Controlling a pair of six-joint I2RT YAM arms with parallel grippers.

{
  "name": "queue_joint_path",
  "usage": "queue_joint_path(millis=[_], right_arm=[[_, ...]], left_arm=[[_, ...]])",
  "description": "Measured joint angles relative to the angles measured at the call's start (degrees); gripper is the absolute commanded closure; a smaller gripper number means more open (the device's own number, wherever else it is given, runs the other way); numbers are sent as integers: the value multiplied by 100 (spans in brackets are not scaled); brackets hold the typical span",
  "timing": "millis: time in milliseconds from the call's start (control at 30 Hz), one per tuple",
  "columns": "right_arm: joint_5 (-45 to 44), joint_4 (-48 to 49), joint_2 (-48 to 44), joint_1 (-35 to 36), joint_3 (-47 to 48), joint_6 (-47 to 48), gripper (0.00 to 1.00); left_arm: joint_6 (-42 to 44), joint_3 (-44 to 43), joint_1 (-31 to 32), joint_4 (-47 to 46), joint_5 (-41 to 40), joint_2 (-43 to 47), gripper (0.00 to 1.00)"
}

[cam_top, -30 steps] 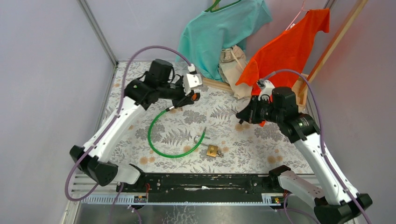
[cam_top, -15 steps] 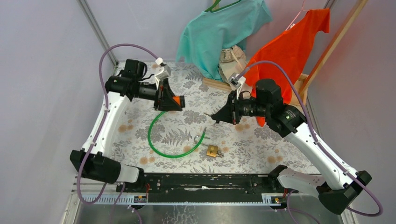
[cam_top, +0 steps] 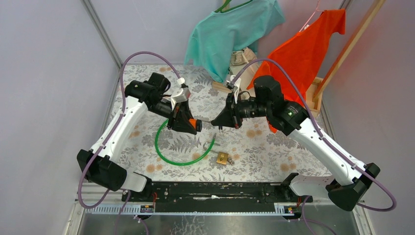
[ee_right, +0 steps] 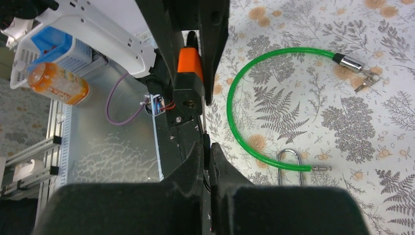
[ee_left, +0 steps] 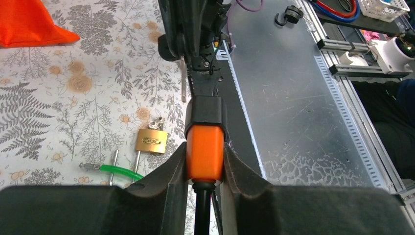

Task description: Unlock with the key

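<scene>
My left gripper (cam_top: 192,124) (ee_left: 205,152) is shut on a small orange lock (ee_left: 205,147) (ee_right: 190,62) with a black end cap, held above the flowered table. My right gripper (cam_top: 221,122) (ee_right: 206,147) faces it, shut on a thin metal key (ee_left: 182,78) (cam_top: 209,120). The key's tip is at the lock's black cap; I cannot tell whether it is inside. A brass padlock (cam_top: 222,157) (ee_left: 152,140) with keys lies on the table below, its steel shackle (ee_right: 288,161) open, beside a green cable (cam_top: 161,147) (ee_right: 254,73).
A teal shirt (cam_top: 230,29) and an orange shirt (cam_top: 303,49) hang at the back by a wooden frame (cam_top: 350,44). A black rail (cam_top: 210,191) runs along the near edge. Off the table stands a white basket (ee_right: 56,54) with an orange bottle.
Both arms have swung toward the middle of the table. The left gripper came toward the near edge, the right gripper moved left, so lock and key now meet.
</scene>
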State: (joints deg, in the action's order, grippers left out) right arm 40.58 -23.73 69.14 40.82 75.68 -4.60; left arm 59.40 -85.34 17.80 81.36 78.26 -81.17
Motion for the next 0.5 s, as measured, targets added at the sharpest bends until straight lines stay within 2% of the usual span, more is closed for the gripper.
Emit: queue_joint_path(millis=[500], right_arm=[[-573, -879, -26, 656, 216, 533, 100]], left_arm=[[269, 0, 129, 190, -13, -269, 100]])
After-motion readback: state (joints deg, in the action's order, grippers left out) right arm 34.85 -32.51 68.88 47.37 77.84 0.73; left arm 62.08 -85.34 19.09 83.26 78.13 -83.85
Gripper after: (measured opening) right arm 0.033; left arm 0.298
